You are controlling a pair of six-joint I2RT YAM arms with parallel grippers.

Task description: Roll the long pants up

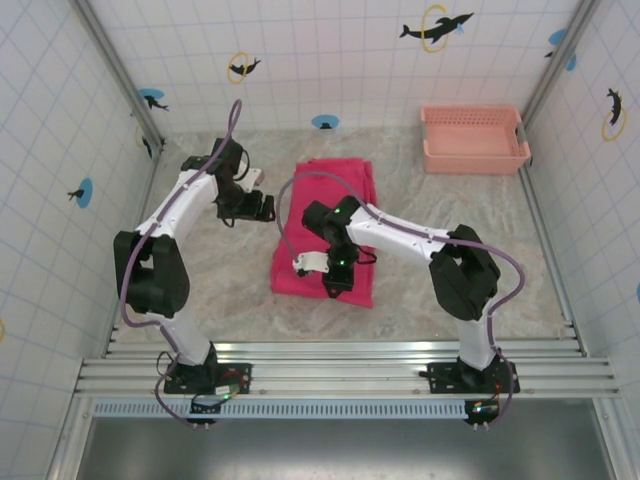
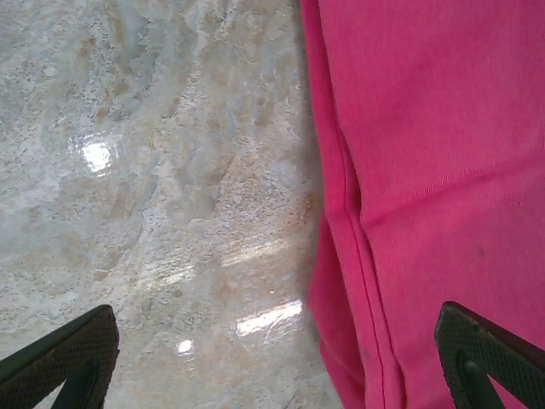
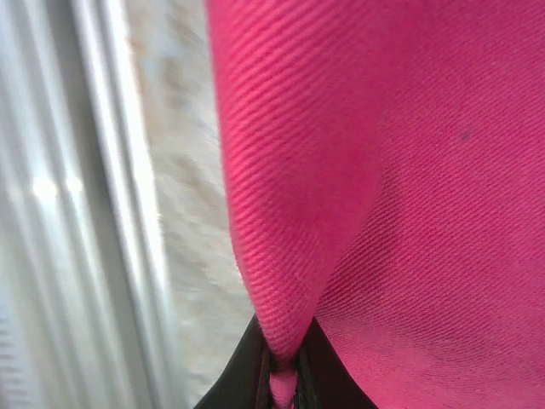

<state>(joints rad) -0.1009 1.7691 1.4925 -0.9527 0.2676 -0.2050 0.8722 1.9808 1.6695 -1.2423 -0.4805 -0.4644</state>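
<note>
The long pants point(image 1: 338, 190) lie mid-table point(image 1: 220, 290), folded into one long magenta strip running near to far. They look soft, light and floppy, a thin twill that drapes and creases rather than holding a shape. Cloth like that will likely sag and slide on the glossy stone-look top. I'd judge the end of the strip wants a firm pinch and a tight first turn, or the roll comes out loose.

The right gripper point(image 1: 336, 284) is at the near end. On its wrist view the jaws are squeezed together on a raised ridge of the pants point(image 3: 383, 213), nipped between the dark fingers point(image 3: 247, 379). The left gripper point(image 1: 268, 208) hangs just beside the strip's left edge, farther back, jaws spread wide and holding nothing. One fingertip point(image 2: 68, 358) is over bare table, the other over cloth.

From above, the right arm covers the middle of the strip. I cannot tell how many layers are pinched, nor whether the near end is waistband or cuffs. A rail point(image 3: 85, 213) blurs past at left. The pink basket point(image 1: 475, 160) sits well apart, far right.
</note>
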